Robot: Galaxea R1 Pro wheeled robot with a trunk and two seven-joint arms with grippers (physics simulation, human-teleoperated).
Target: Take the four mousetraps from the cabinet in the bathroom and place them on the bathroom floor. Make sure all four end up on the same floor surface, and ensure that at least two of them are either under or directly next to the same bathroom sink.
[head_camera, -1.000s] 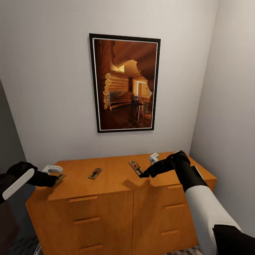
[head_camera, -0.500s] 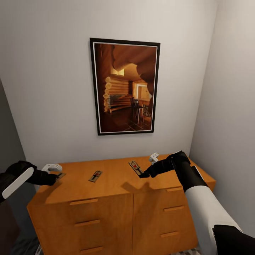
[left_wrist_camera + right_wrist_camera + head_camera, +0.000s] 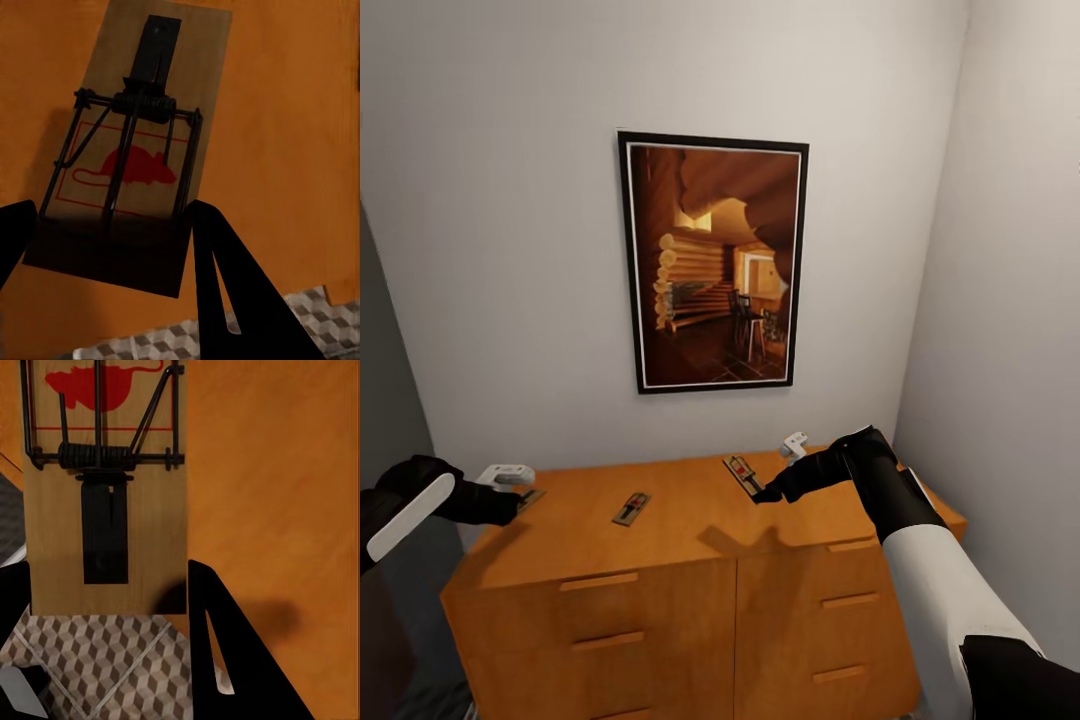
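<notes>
Three mousetraps: one (image 3: 528, 496) at the left gripper (image 3: 520, 492), one (image 3: 631, 508) lying free, one (image 3: 742, 472) at the right gripper (image 3: 763, 493). One cabinet (image 3: 690, 590), one framed picture (image 3: 712, 262).

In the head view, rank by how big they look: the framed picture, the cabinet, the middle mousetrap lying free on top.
1. cabinet, widest thing in the head view, cut off at the bottom edge.
2. framed picture on the wall; it hangs farther back, so its look undersells it somewhat.
3. middle mousetrap, tiny by comparison.
</notes>
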